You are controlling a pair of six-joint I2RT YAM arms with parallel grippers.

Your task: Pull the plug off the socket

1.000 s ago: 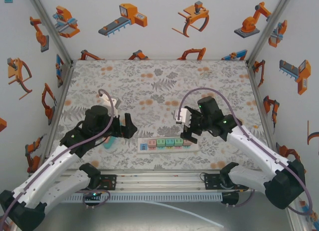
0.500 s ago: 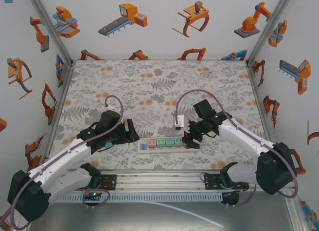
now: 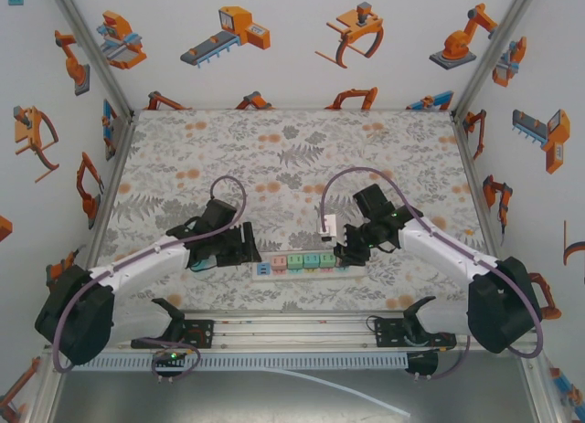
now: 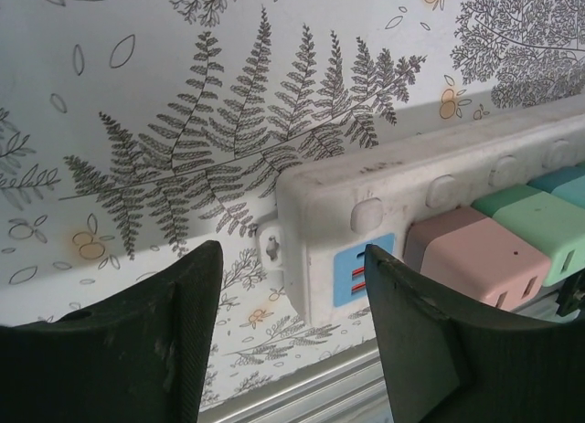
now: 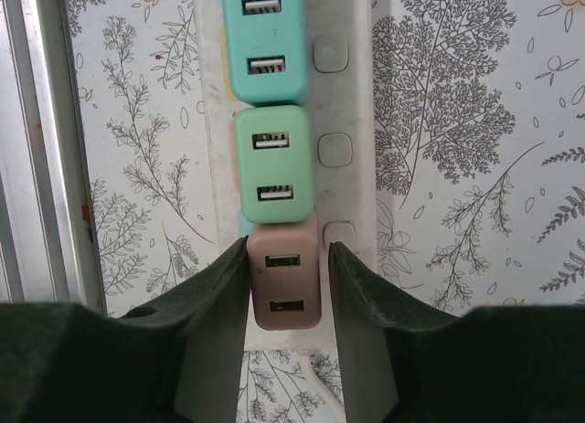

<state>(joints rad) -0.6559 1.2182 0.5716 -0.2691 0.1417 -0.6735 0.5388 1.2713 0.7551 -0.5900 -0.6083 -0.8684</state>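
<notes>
A white socket strip (image 3: 263, 269) lies near the table's front edge with several coloured plugs in it. My right gripper (image 3: 350, 252) is down over the pink plug (image 3: 345, 259) at the strip's right end. In the right wrist view that pink plug (image 5: 285, 277) sits between my fingers. The left pad touches its side and a thin sliver of strip (image 5: 352, 121) shows at the right pad. My left gripper (image 3: 243, 249) straddles the strip's left end (image 4: 315, 249). It is open, with a clear gap at its left finger (image 4: 174, 341).
Green and teal plugs (image 5: 267, 158) fill the sockets beside the pink one. Another pink plug (image 4: 466, 254) sits next to the blue socket (image 4: 361, 277). An aluminium rail (image 3: 292, 332) runs close along the front. A thin white cable (image 5: 309, 366) leaves the strip's right end.
Both arms came down and inward onto the strip. The right jaws narrowed round the pink end plug. The left jaws narrowed at the strip's left end.
</notes>
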